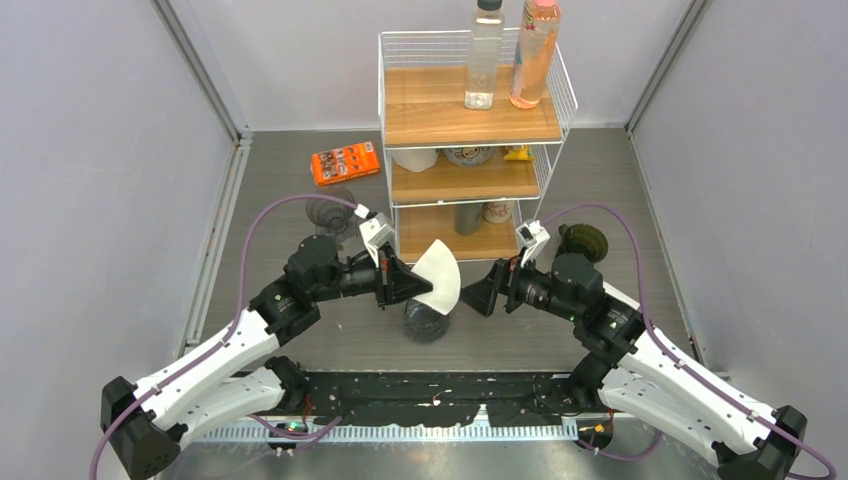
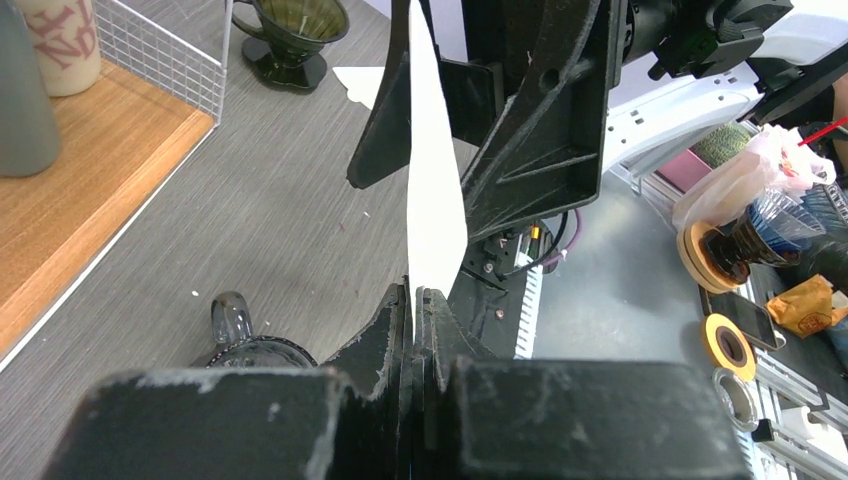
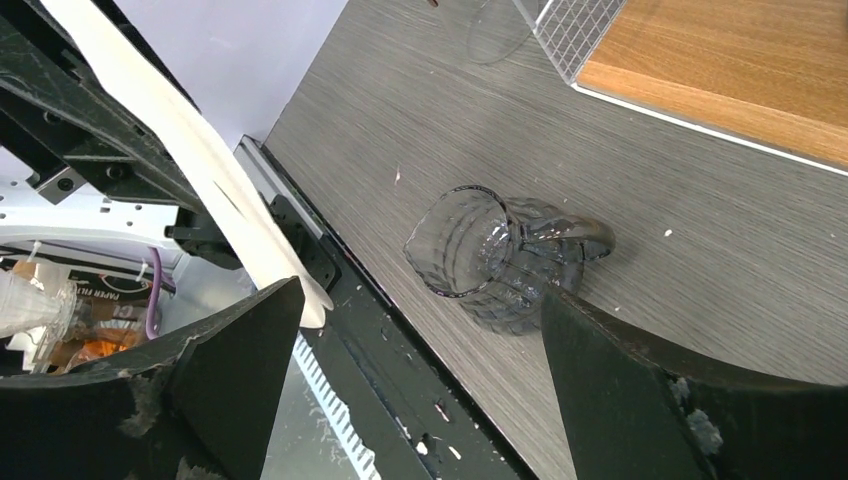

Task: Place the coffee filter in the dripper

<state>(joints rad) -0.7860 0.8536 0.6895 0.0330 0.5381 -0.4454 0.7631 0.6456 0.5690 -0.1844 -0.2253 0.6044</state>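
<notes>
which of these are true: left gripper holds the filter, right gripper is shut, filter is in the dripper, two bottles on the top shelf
1. The left gripper holds the coffee filter: true.
2. The right gripper is shut: false, it is open and holds nothing.
3. The filter sits in the glass dripper: false, it is clamped in the left gripper.
4. A clear bottle and a pink bottle stand on the top shelf: true.

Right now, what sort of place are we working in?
Probably a lab test cell staged as a coffee corner: plain grey panel walls enclose the table, a wire shelf rack holds bottles, and a glass dripper rests on it.
</notes>
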